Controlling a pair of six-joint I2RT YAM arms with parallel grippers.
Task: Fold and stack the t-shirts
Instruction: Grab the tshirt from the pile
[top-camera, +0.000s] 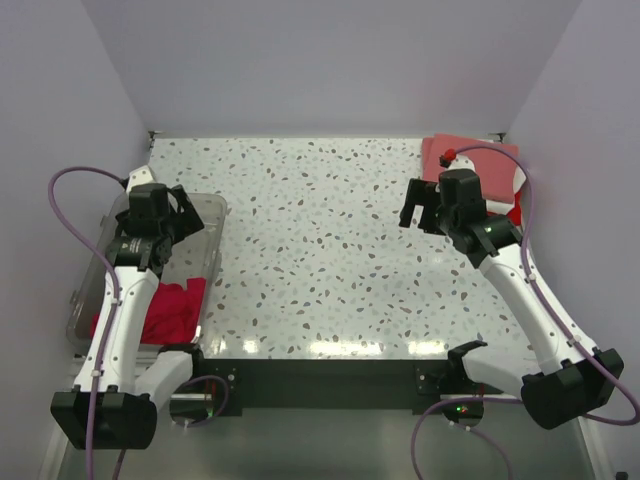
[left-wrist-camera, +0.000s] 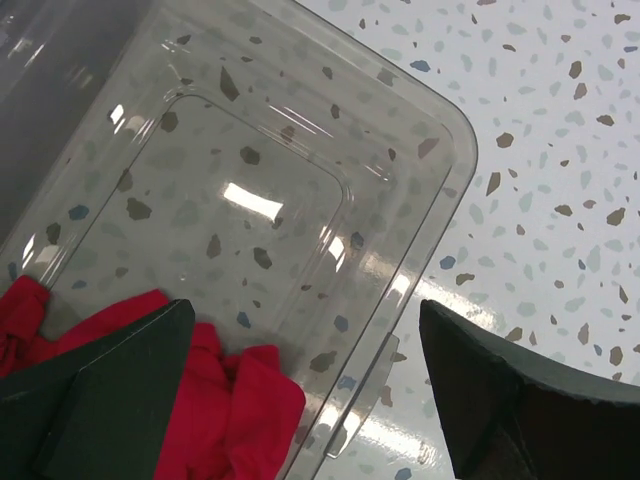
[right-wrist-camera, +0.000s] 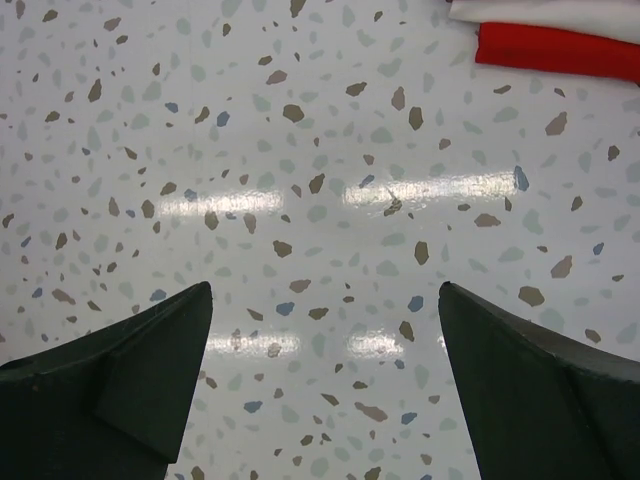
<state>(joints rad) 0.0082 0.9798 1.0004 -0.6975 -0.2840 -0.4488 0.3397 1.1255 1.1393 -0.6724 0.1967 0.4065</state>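
Observation:
A crumpled crimson-red t-shirt (top-camera: 170, 308) lies in the near end of the clear plastic bin (top-camera: 205, 215) at the left; it also shows in the left wrist view (left-wrist-camera: 235, 420). My left gripper (top-camera: 178, 218) is open and empty, hovering above the bin's far end; its midpoint sits over the bin's rim (left-wrist-camera: 305, 330). A stack of folded shirts, salmon-pink on top (top-camera: 470, 160), lies at the far right; white and red folded edges (right-wrist-camera: 560, 50) show in the right wrist view. My right gripper (top-camera: 420, 208) is open and empty above bare table (right-wrist-camera: 325, 300), left of the stack.
The speckled terrazzo table (top-camera: 320, 250) stretches between the bin and the stack. Grey walls close the back and both sides. Purple cables loop beside each arm.

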